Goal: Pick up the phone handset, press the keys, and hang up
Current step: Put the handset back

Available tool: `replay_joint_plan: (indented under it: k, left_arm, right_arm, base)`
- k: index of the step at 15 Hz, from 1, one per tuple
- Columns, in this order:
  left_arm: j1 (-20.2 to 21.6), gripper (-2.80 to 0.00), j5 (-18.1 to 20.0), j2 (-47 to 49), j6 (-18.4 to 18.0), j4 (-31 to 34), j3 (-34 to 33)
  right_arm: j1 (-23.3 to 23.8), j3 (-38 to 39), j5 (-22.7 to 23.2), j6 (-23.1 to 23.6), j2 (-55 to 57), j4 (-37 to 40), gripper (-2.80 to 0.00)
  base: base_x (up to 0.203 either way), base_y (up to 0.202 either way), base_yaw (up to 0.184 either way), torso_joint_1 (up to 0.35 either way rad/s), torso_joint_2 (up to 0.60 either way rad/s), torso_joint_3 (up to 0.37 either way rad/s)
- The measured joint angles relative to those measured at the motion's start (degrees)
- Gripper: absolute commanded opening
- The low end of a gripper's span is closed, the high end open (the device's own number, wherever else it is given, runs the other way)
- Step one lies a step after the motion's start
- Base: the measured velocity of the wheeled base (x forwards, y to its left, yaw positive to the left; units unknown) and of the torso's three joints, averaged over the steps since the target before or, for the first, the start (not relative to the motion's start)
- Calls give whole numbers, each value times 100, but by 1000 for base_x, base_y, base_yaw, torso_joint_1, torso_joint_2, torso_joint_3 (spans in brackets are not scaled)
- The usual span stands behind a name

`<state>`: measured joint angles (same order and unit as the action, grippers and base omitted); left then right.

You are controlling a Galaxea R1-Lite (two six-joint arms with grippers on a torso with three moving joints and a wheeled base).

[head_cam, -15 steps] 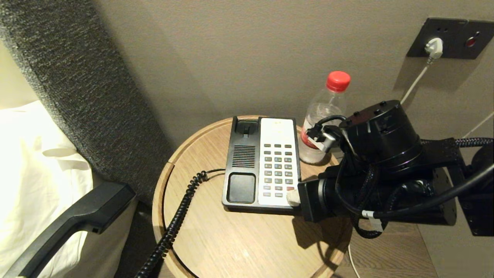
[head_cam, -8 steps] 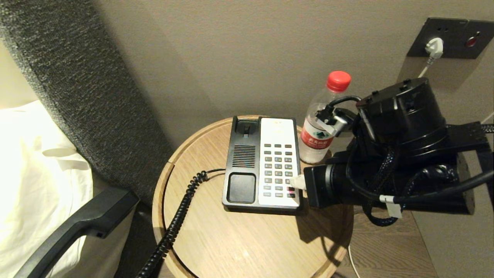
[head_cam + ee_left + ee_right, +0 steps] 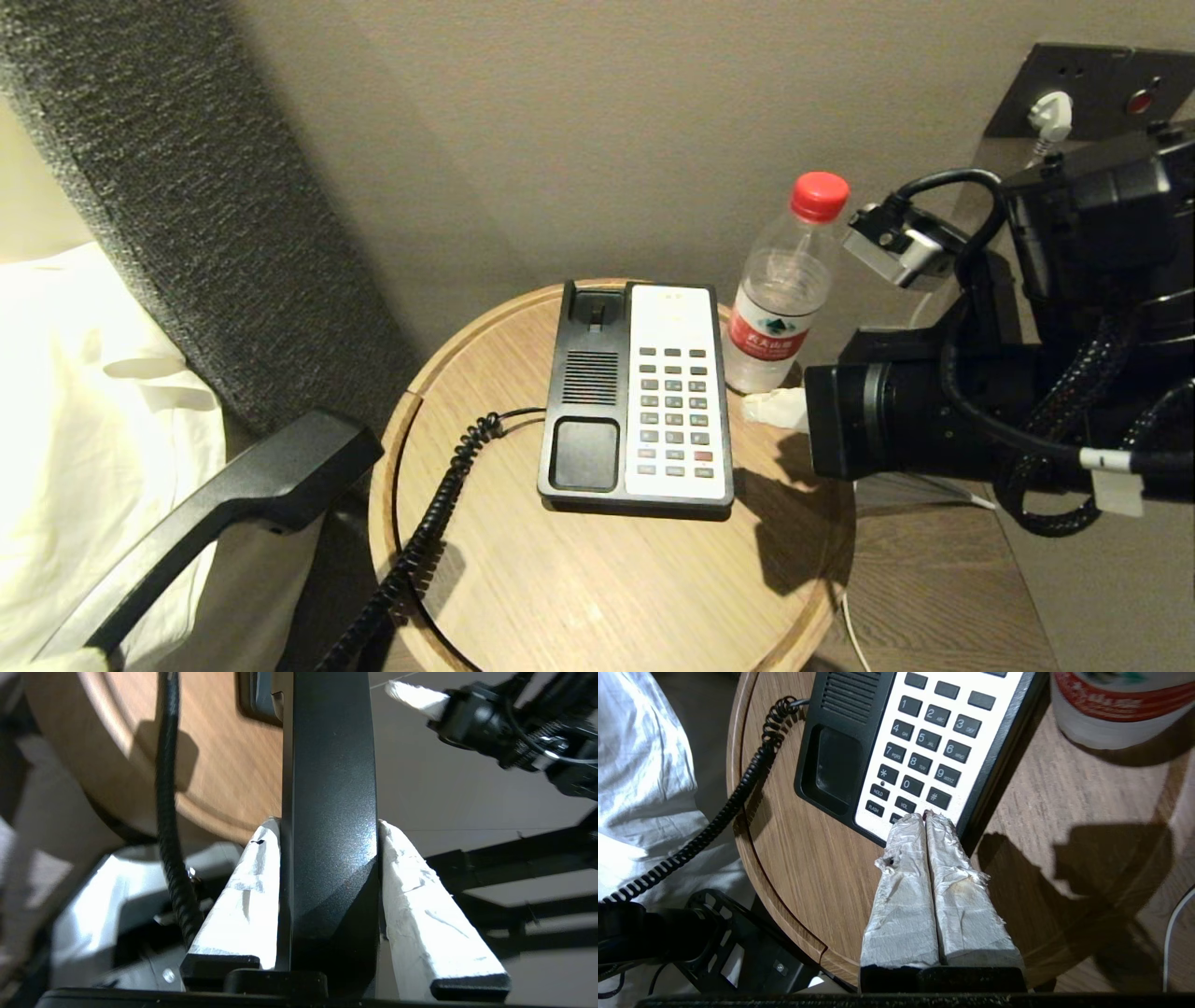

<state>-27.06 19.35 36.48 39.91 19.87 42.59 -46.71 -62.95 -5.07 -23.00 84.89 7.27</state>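
The black phone handset (image 3: pixel 233 495) hangs in the air left of the round table, slanting down to the lower left. My left gripper (image 3: pixel 328 822) is shut on it, its white-wrapped fingers (image 3: pixel 247 896) pressed on both sides of the handset (image 3: pixel 327 788). The coiled cord (image 3: pixel 420 541) runs from the phone base (image 3: pixel 588 373) over the table edge. The handset cradle is bare. My right gripper (image 3: pixel 775 409) is shut and holds nothing. It hovers just right of the keys (image 3: pixel 672 411), near the bottle's foot. In the right wrist view, the right gripper (image 3: pixel 924 815) has its tips touching each other.
A clear water bottle (image 3: pixel 780 289) with a red cap stands behind the right gripper, right of the phone. The wooden table (image 3: pixel 579 579) stands against a beige wall. A grey headboard (image 3: pixel 187 205) and white bedding (image 3: pixel 75 420) lie to the left. A wall socket (image 3: pixel 1092 89) holds a white plug.
My right gripper has drawn back from the keypad's lower right corner, moving right and upward off the phone. The handset in my left gripper has risen and come nearer the table.
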Motion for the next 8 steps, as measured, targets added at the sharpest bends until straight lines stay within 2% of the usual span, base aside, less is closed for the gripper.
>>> replay_joint_plan:
  k: [5, 6, 8]
  left_arm:
    - [-103, -280, -97, 1366, -803, -40, 982]
    - [-195, -280, -239, 1564, -913, -104, 1106]
    - [-591, -280, -774, 2130, -1097, -445, 1271]
  right_arm:
    - [306, 15, -92, 11, -251, 12, -280]
    - [376, 22, -93, 13, -301, 11, -280]
    - [514, 30, -93, 18, -400, 0, -280]
  base:
    - [0, 0, 0, 0, 0, 0]
    - [0, 0, 0, 0, 0, 0]
    - [0, 0, 0, 0, 0, 0]
